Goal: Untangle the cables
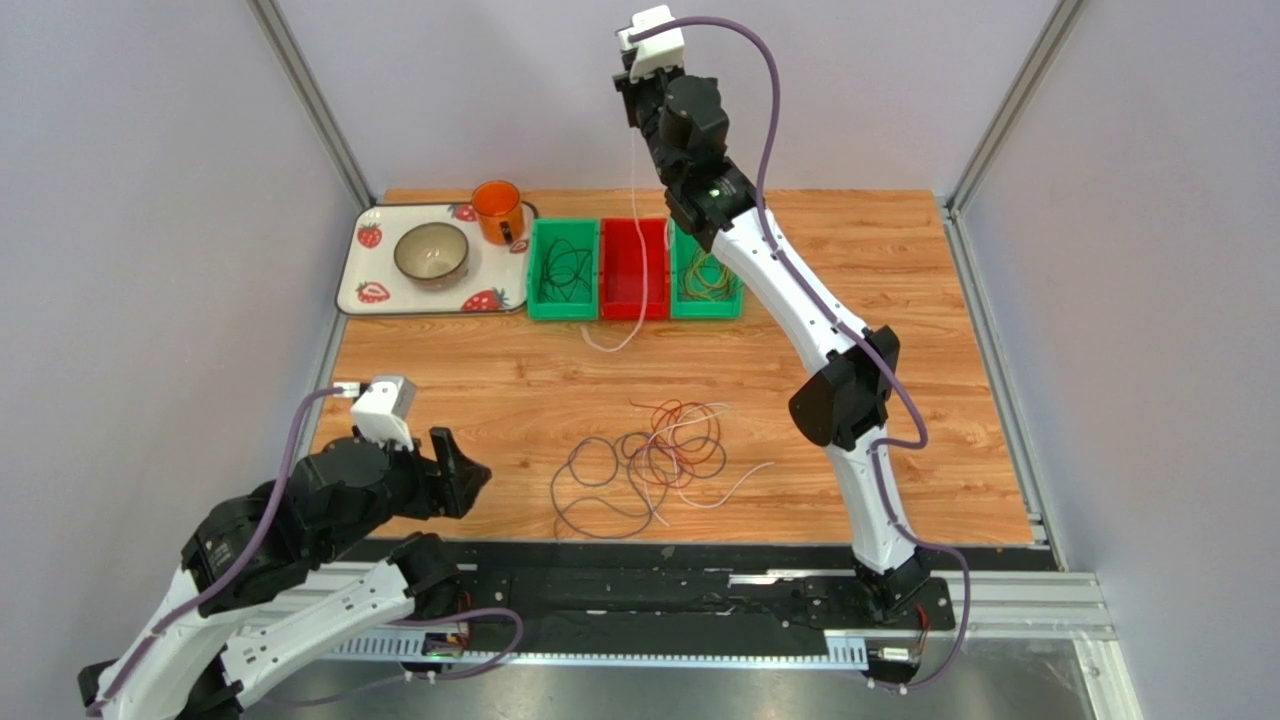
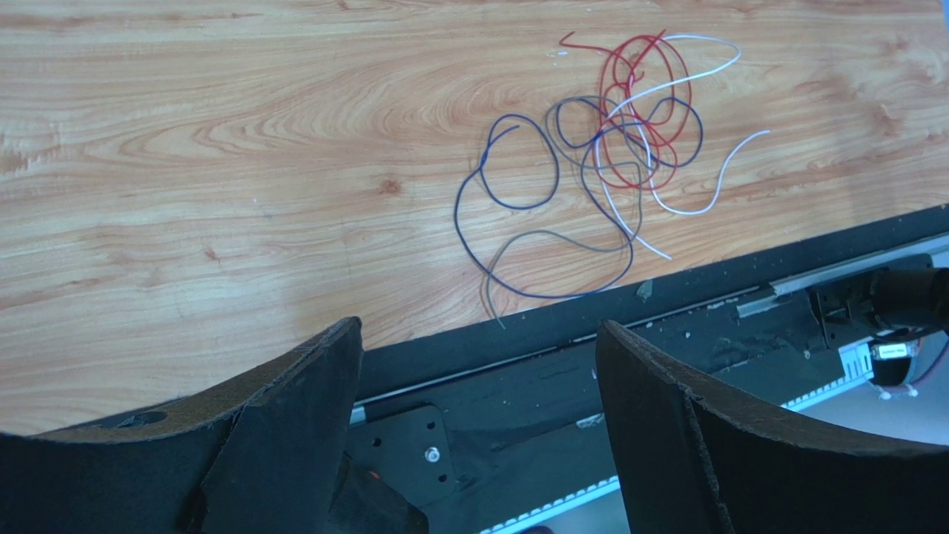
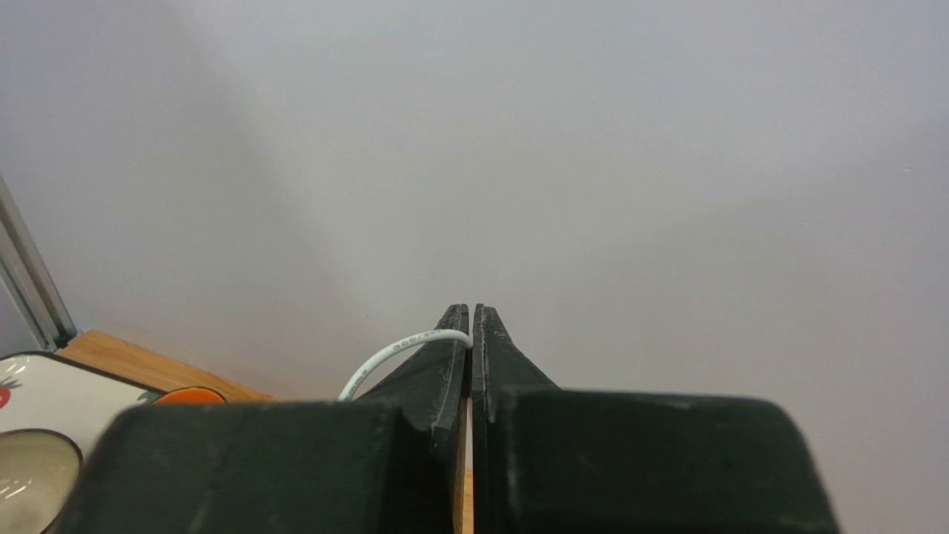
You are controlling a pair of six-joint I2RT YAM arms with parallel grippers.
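A tangle of cables [image 1: 646, 458] lies on the wooden table near its front edge: red-brown loops [image 2: 641, 78], a white strand [image 2: 713, 167] and dark purple loops [image 2: 524, 223]. My left gripper [image 1: 451, 468] is open and empty, well above the table, to the left of the tangle; in the left wrist view [image 2: 479, 328] its jaws stand wide apart over the table's front edge. My right gripper [image 1: 628, 93] is raised high at the back and shut on a white cable [image 3: 390, 358]. That cable [image 1: 643, 255] hangs down past the red bin, its lower end on the table.
Three bins stand in a row at the back: green [image 1: 538, 278], red [image 1: 633, 311] and green [image 1: 732, 300], the green ones holding wires. A strawberry tray [image 1: 368, 285] at back left carries a bowl [image 1: 431, 252] and an orange mug [image 1: 498, 210]. A black rail [image 1: 676, 578] runs along the front.
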